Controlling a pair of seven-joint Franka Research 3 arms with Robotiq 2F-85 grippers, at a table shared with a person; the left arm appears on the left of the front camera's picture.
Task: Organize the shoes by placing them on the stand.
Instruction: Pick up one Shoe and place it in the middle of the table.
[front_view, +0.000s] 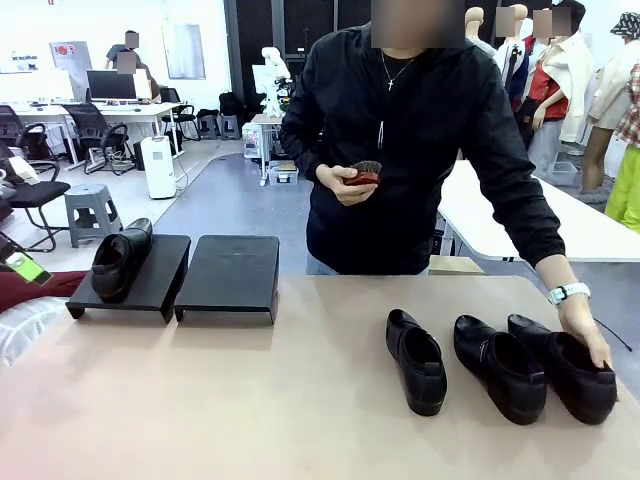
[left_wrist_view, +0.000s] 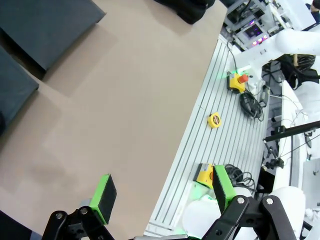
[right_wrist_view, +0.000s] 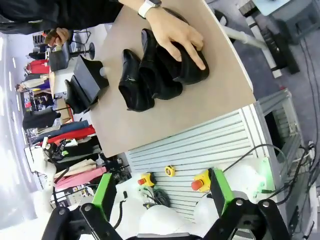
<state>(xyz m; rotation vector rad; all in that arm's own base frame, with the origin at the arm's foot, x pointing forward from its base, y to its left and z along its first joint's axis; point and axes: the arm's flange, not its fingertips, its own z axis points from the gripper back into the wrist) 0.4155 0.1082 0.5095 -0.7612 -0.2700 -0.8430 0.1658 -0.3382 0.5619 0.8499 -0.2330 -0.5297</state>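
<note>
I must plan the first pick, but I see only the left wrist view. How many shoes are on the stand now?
Observer: One shoe sits on the left section of the stand.
Operator: Where are the others?
Observer: Three shoes lie side by side on the table, on the robot's right side.
Operator: Is anything touching them?
Observer: Yes, the person's hand rests on the rightmost shoe.
</note>
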